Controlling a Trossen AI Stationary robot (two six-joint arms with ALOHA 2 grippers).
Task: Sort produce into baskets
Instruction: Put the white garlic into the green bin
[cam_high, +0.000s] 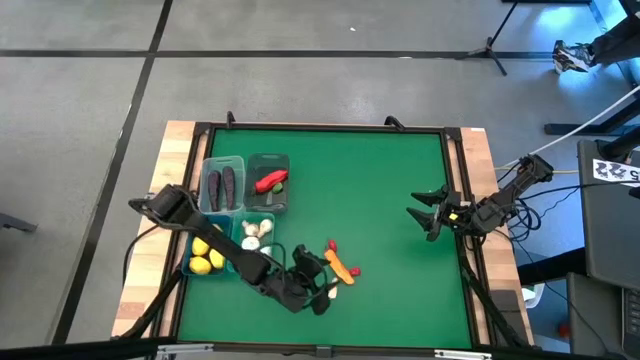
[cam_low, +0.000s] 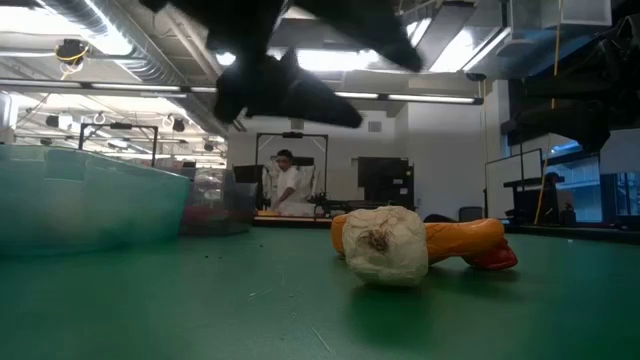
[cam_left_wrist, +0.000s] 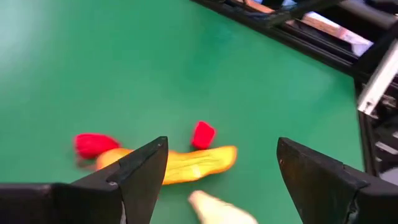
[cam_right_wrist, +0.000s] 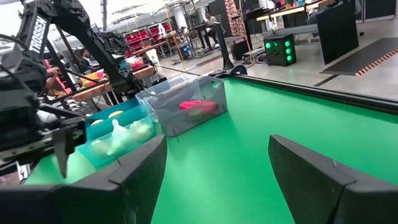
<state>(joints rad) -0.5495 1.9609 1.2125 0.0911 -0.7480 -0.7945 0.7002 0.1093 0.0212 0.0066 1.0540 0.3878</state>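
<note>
On the tabletop, four baskets are grouped at the left, already holding eggplants, a pepper, garlic and lemons. Near the front edge, a carrot, a pepper and a garlic bulb remain loose. The left gripper is poised over them, fingers apart; a descent onto one piece is judged next. The right gripper waits, fingers apart, at the right.

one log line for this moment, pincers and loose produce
left pincer: open above garlic bulb | right pincer: open, waiting at table's right | loose: carrot, red pepper
</note>
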